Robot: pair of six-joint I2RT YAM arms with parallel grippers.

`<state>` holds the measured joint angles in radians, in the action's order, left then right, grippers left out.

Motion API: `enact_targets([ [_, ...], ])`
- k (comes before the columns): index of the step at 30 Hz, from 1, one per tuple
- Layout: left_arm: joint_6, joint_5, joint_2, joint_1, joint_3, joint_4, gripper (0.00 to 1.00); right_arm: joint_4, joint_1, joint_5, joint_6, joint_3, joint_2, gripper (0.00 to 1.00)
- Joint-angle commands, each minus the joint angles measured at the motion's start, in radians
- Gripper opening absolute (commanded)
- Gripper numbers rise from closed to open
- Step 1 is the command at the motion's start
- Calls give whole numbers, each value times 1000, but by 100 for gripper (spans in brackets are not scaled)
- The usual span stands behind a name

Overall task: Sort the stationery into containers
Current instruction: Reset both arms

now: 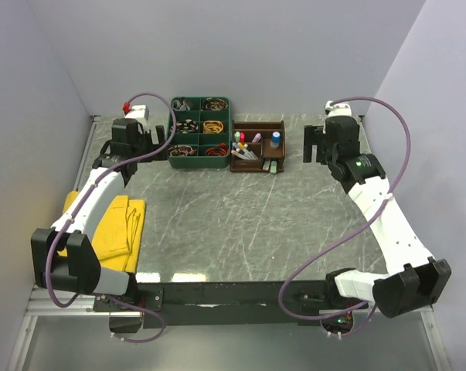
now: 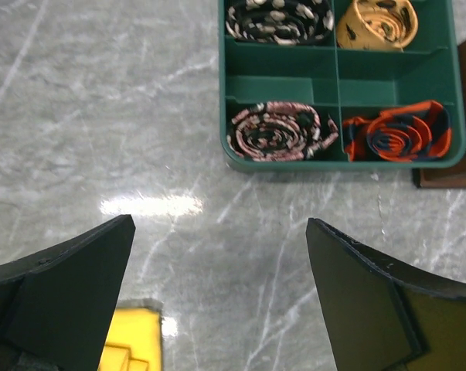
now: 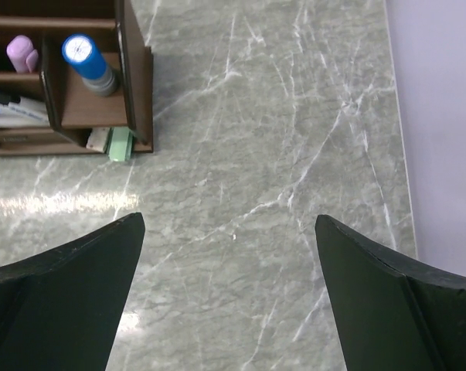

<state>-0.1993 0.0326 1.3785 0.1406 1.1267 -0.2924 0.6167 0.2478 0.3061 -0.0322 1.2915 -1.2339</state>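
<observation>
Stationery [image 1: 248, 147] stands and lies in the compartments of a dark brown wooden organiser [image 1: 257, 124], a box with thin flat dividers at the far edge of the table. The table [image 1: 240, 224] is the largest surface, a glossy grey-green marble with white veins. A soft yellow cloth [image 1: 120, 228] lies folded at its left edge. A green plastic tray [image 1: 199, 166] with rounded corners stands just left of the organiser; only the left wrist view shows its coiled fabric rolls [image 2: 283, 131] clearly, along with just one brown corner of the organiser. The left gripper [image 2: 217, 232] hangs before the tray, its matt black wedge-shaped jaws spread wide over the stone. The right gripper [image 3: 229, 220], right of the organiser, is spread the same way. Only its camera shows the organiser's right end up close: a blue-capped cylinder [image 3: 86, 62] upright, a lilac highlighter [image 3: 22, 52] behind a divider, and a mint eraser [image 3: 121, 144] in the low front corner.
</observation>
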Motion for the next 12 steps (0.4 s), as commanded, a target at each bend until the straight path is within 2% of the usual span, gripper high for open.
enact_targets([
  [1,55,52,19,-9,76,26,100,-55,-7,80,-121,-20,39,100],
  [5,66,78,28,-13,100,35,100,-55,-5,94,-140,-32,45,100],
  [12,3,50,13,-13,107,72,99,-64,-8,48,-71,-20,54,100],
])
